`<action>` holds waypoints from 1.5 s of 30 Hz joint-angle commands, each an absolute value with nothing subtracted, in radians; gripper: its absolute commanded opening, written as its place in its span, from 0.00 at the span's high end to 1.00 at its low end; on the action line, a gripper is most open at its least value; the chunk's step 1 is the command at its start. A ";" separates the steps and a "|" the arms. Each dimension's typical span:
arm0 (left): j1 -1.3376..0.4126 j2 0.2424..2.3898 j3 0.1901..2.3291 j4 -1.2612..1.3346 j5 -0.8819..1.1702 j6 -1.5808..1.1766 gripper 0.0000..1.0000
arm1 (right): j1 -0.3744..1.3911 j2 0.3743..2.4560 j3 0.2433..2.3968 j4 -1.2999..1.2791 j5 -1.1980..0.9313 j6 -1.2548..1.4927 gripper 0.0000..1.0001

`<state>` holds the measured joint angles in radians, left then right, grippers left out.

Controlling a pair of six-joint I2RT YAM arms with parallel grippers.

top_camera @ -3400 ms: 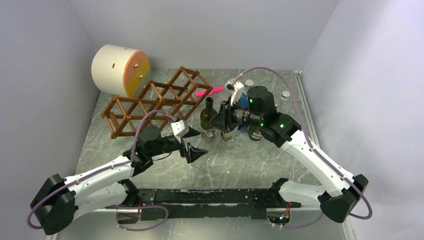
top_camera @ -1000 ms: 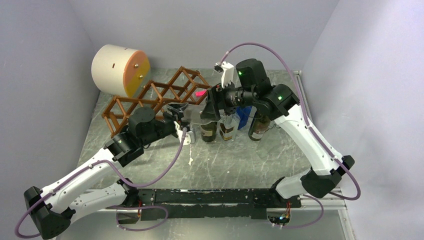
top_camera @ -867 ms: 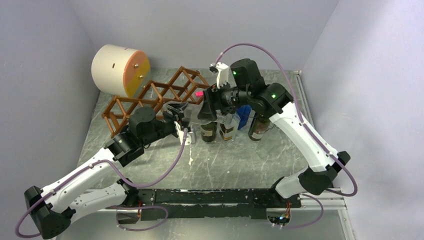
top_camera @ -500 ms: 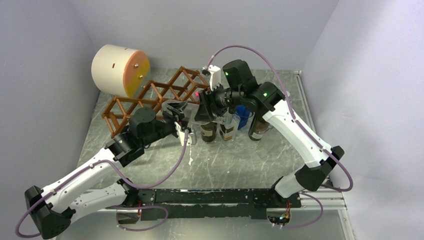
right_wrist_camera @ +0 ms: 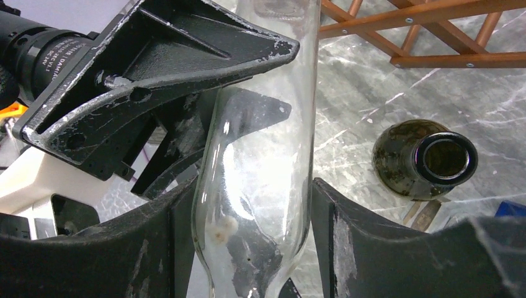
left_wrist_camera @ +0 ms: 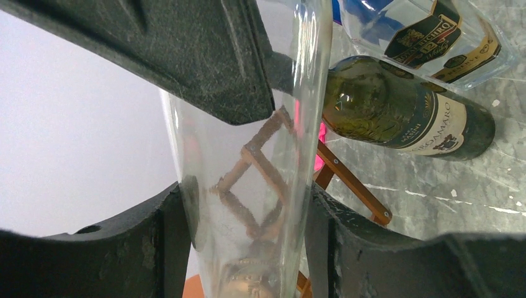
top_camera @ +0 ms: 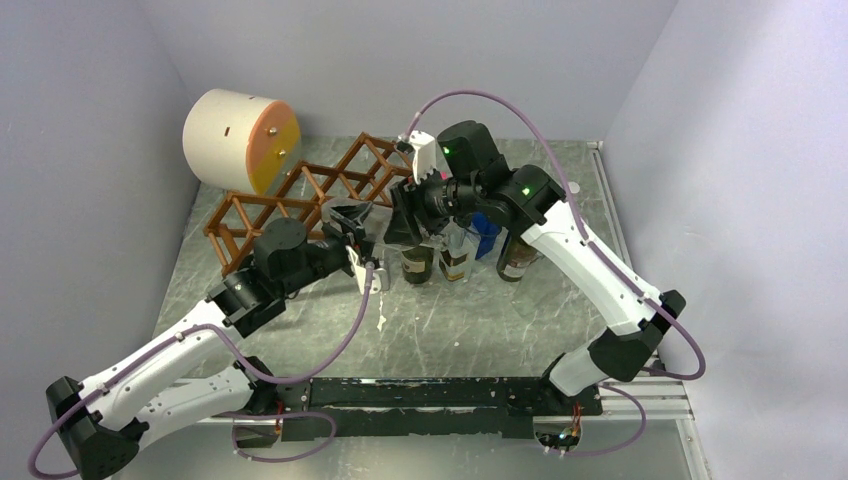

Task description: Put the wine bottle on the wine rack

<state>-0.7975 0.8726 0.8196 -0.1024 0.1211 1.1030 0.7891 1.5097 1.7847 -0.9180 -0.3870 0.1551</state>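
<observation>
The wine bottle (left_wrist_camera: 248,186) is clear, empty glass, held in the air between both arms, just right of the wine rack (top_camera: 310,200). My left gripper (left_wrist_camera: 245,242) is shut on it, both pads against the glass. My right gripper (right_wrist_camera: 251,242) is part open around it, near where it narrows (right_wrist_camera: 260,174). In the top view the left gripper (top_camera: 362,235) and right gripper (top_camera: 408,222) meet around the bottle (top_camera: 387,240). The reddish-brown lattice rack (right_wrist_camera: 428,31) lies on the table behind them, its cells open.
A cream-and-orange drum (top_camera: 240,140) stands at the back left. Dark bottles (top_camera: 416,262) (top_camera: 518,255), a clear labelled bottle (top_camera: 452,262) and a blue item (top_camera: 487,232) crowd the table right of the grip. An open dark bottle mouth (right_wrist_camera: 428,161) stands just below.
The right arm has moved only slightly and its jaws have opened around the clear bottle. The left gripper has closed on the bottle, moved up and turned sharply.
</observation>
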 commanded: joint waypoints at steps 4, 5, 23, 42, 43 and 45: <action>-0.802 0.849 0.877 0.053 0.126 1.098 0.93 | 0.800 1.495 1.821 -0.949 -0.374 0.161 0.38; -0.802 0.852 0.875 0.065 0.111 1.103 0.93 | 0.799 1.496 1.821 -0.950 -0.376 0.163 0.37; -0.804 0.836 0.818 0.148 0.013 1.067 0.17 | 0.803 1.475 1.827 -0.897 -0.306 0.222 1.00; -0.804 0.617 0.857 -0.017 0.055 0.693 0.02 | 0.827 1.374 1.648 -0.580 -0.217 0.229 1.00; -0.804 0.609 0.866 0.015 0.016 0.618 0.03 | 0.841 1.376 1.642 -0.574 -0.208 0.224 1.00; -0.804 0.607 0.904 0.048 -0.085 0.473 0.00 | 0.876 1.379 1.626 -0.563 -0.182 0.213 1.00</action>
